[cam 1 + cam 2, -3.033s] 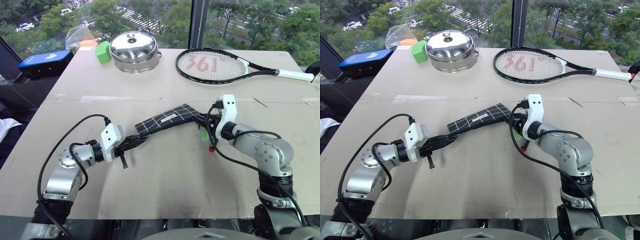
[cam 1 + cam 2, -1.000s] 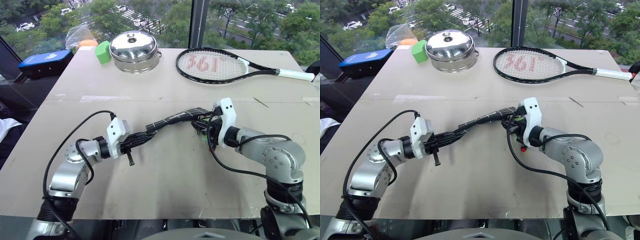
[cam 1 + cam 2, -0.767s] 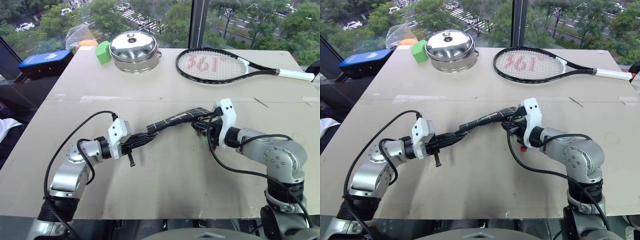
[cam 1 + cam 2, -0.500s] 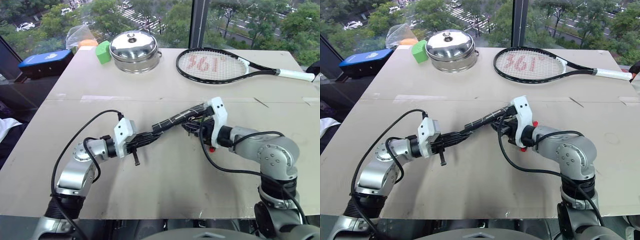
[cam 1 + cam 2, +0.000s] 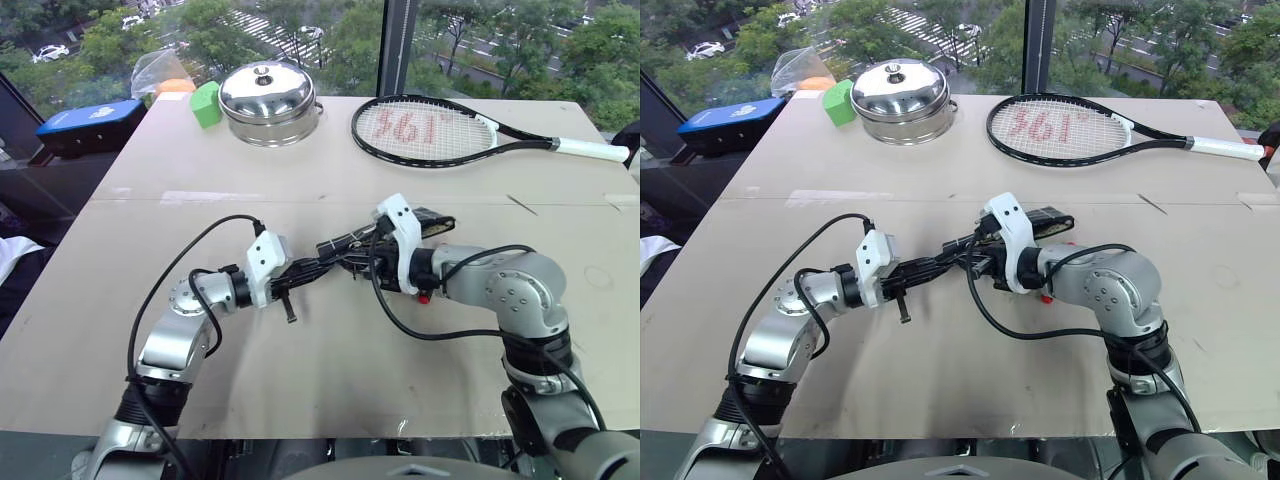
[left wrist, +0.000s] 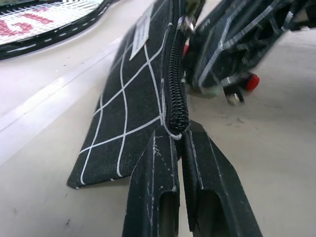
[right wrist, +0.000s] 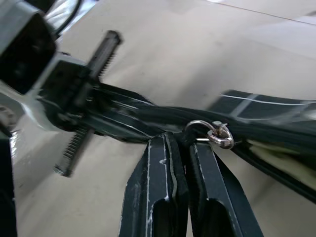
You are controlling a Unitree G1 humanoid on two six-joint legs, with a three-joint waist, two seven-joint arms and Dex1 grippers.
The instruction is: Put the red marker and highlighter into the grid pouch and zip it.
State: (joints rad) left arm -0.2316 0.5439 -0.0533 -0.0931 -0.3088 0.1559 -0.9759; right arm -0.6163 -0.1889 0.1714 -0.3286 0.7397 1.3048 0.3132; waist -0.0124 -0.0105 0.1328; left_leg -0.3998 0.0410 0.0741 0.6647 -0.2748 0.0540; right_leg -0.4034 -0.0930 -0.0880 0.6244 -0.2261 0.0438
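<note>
Both jaws pinch tight: left gripper (image 6: 178, 143) clamps the grid pouch (image 6: 140, 98)'s end; right gripper (image 7: 183, 143), at three o'clock of it, nips the zipper pull (image 7: 212, 133); that thin pull may slip free.

Red marker (image 5: 424, 297) mostly hidden behind right arm, grid pouch (image 6: 143, 84) partly covered

You had the grid pouch (image 6: 129, 106), black fabric with white grid lines and a small white label, held off the tabletop (image 5: 330, 390) near its middle, edge-up, with both hands close together at the pouch's left end. Its black zipper ran along the top edge, with a silver ring at the pull (image 7: 216, 134). The red marker's red end (image 6: 252, 81) showed just beside the pouch.
</note>
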